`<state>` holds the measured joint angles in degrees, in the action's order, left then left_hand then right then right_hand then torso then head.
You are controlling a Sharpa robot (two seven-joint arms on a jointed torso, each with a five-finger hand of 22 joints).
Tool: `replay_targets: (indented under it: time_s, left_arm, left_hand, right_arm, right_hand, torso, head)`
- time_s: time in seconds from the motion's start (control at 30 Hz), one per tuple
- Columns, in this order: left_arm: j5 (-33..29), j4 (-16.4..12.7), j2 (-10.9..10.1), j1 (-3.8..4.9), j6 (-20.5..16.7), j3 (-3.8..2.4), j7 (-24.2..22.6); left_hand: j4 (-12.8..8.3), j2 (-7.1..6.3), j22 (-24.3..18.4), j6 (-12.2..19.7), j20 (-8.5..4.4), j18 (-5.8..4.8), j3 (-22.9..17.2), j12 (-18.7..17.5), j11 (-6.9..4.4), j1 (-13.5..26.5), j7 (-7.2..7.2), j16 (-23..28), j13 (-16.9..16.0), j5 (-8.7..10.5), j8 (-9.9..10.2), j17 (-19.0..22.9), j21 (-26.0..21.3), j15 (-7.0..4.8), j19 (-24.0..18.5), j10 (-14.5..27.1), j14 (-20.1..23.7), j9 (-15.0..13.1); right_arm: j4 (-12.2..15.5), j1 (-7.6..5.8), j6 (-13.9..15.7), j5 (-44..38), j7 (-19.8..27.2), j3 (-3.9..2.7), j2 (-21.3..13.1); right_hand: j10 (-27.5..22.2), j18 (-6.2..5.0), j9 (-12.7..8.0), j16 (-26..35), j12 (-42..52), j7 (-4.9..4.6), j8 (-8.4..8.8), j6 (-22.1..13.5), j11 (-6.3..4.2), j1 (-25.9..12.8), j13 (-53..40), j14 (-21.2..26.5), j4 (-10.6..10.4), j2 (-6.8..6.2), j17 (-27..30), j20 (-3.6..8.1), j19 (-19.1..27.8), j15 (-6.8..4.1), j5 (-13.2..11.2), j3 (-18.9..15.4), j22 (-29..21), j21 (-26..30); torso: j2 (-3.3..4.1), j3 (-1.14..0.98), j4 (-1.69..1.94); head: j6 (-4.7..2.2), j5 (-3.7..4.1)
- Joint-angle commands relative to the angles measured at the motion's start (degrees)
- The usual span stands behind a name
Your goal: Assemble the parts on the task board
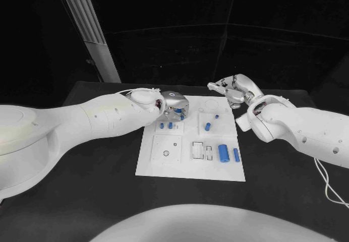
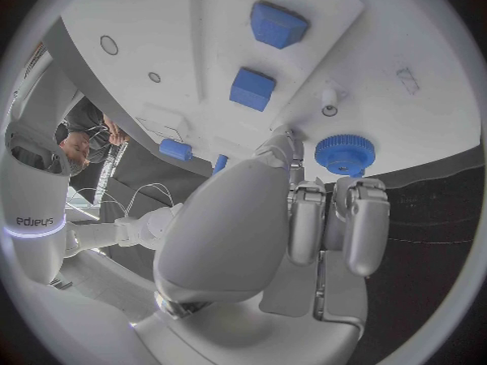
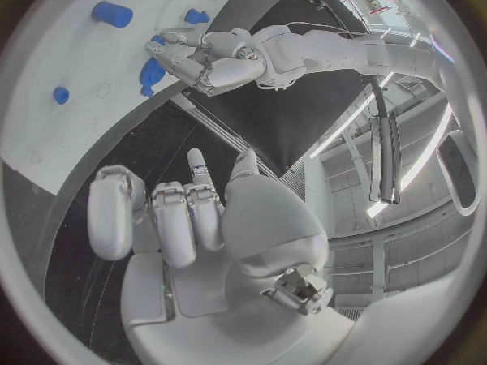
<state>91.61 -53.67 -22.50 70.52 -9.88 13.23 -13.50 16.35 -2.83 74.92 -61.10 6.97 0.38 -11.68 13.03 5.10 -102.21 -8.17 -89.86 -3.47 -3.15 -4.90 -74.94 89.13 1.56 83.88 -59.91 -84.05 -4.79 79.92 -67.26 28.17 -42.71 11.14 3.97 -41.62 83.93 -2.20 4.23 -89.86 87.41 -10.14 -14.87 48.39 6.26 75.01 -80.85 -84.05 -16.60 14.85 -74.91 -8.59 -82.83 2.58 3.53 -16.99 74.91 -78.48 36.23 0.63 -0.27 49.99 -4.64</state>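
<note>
Flat black table (image 1: 87,191) set against a dark, unlit backdrop. Pale ribbed upright post (image 1: 93,40) rises behind the table's far left corner, leaning slightly. Right wrist view: light grey panelled wall (image 3: 390,243) with a long bright strip light (image 3: 431,150) running across it.

The left hand (image 1: 173,107) covered the far left corner of the task board (image 1: 190,169), hiding part of the blue gear (image 2: 344,153) under its fingertips. Whether those fingers touched the gear could not be told. The markings on the board's near panels were too small to read.
</note>
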Motion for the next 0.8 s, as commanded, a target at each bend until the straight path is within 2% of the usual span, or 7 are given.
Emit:
replay_targets:
  time_s: [0.03,0.43,0.8]
  left_arm:
    - [0.87,0.19,-0.08,-0.28,2.69,0.24,1.30]
    - [3.44,0.12,-0.36,-0.30,1.21,0.24,1.21]
    - [3.60,-0.54,-1.06,-0.29,-4.77,0.24,-1.61]
  left_hand:
    - [-0.06,0.26,14.87,-0.61,0.40,-0.22,-0.58,0.04,-0.10,-0.42,0.05,-0.14,-0.05,0.28,-0.30,-15.06,0.31,0.37,5.68,-0.67,-5.95,-0.07]
    - [-0.08,0.46,14.94,-1.74,0.37,-0.27,-1.65,-0.15,-0.23,-0.70,0.19,-0.14,-0.06,0.28,-0.53,-15.06,0.50,0.29,5.83,-2.10,-5.95,-0.18]
    - [0.07,0.16,14.92,-2.31,0.35,-0.26,-1.83,-0.28,-0.23,-0.36,0.23,-0.14,-0.05,0.32,-0.65,-15.06,0.44,0.28,5.78,-2.83,-5.95,-0.24]
  right_arm:
    - [0.06,-0.10,-0.54,0.28,0.24,-0.03,0.02]
    - [0.21,-0.10,-0.53,0.34,0.22,-0.03,-0.03]
    - [0.10,-0.09,-0.58,0.34,0.24,-0.03,-0.02]
  right_hand:
    - [2.52,-0.84,-0.09,-0.14,-0.31,0.05,0.00,-0.22,-0.51,0.16,-5.86,-5.95,-0.02,0.37,-15.09,0.16,0.25,-0.36,0.24,-0.24,10.07,0.33]
    - [2.52,-0.84,-0.09,-0.14,-0.31,0.05,0.00,-0.22,-0.51,0.16,-5.86,-5.95,-0.02,0.37,-15.09,0.16,0.25,-0.36,0.24,-0.24,10.07,0.33]
    - [2.52,-0.85,-0.09,-0.14,-0.32,0.05,-0.01,-0.20,-0.51,0.16,-5.84,-5.95,-0.03,0.42,-15.09,0.16,0.27,-0.36,0.23,-0.26,10.06,0.38]
  torso:
    - [0.01,0.01,0.02]
    - [0.01,0.02,0.00]
    - [-0.02,0.02,0.09]
  head:
    - [0.01,0.18]
    - [0.01,0.15]
    - [0.01,0.18]
